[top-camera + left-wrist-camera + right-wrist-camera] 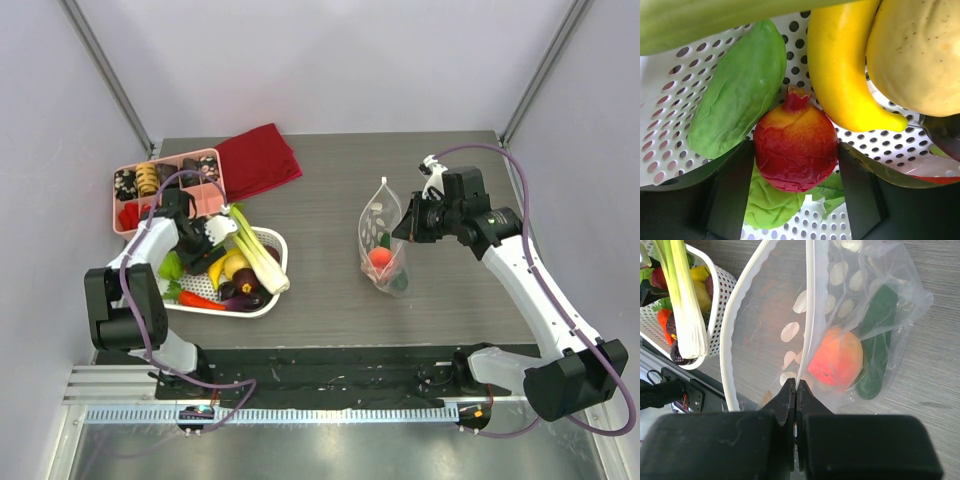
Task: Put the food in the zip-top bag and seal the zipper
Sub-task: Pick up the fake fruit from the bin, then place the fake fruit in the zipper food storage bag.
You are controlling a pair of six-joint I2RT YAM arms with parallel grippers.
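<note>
Bag (378, 228) rim may slip from the clamped right jaws; left jaws, apart around the pomegranate (795, 147), could fumble it.

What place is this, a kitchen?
Probably a robot test booth, not a kitchen: plain walls box in a table, left arm and right arm bolted at its edge, and a basket holds toy food.
</note>
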